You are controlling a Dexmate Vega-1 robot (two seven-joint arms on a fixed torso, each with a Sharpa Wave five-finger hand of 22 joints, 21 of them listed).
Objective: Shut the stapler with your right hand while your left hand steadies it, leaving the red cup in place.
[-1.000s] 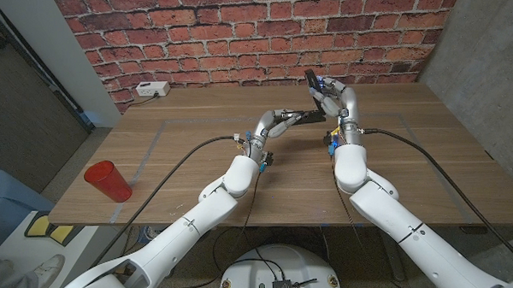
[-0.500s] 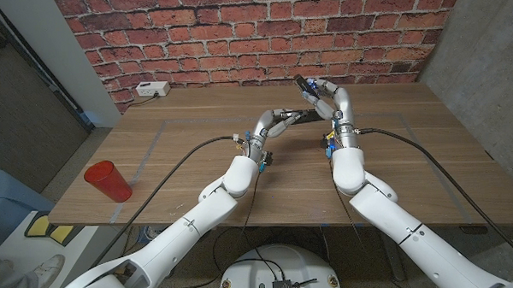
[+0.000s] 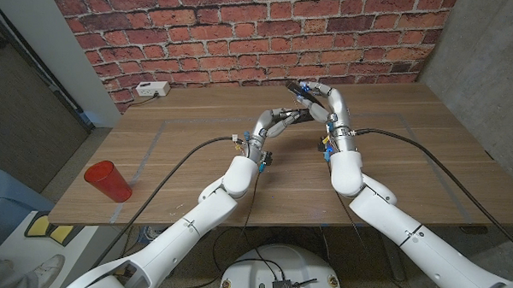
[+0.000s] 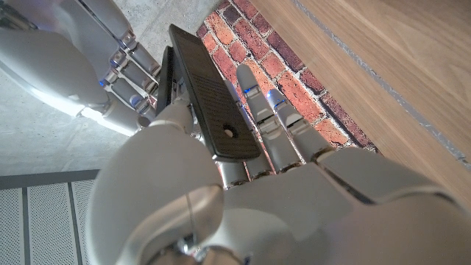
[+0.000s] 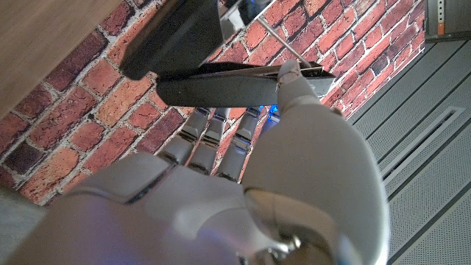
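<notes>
At the table's far middle, the black stapler (image 3: 299, 98) is half open. The left hand (image 3: 277, 122) grips its base; the right hand (image 3: 328, 103) presses the raised top arm, fingers spread, while the red cup (image 3: 107, 181) stands well apart.

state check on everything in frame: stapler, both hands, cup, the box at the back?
stapler: still partly open, top arm angled above the base, held off the table between both hands
left hand: grips the stapler base
right hand: fingers on the stapler's top arm, pressing it down
red cup: upright, near the table's left edge, untouched
white box: at the table's far left edge by the brick wall, cable attached
</notes>
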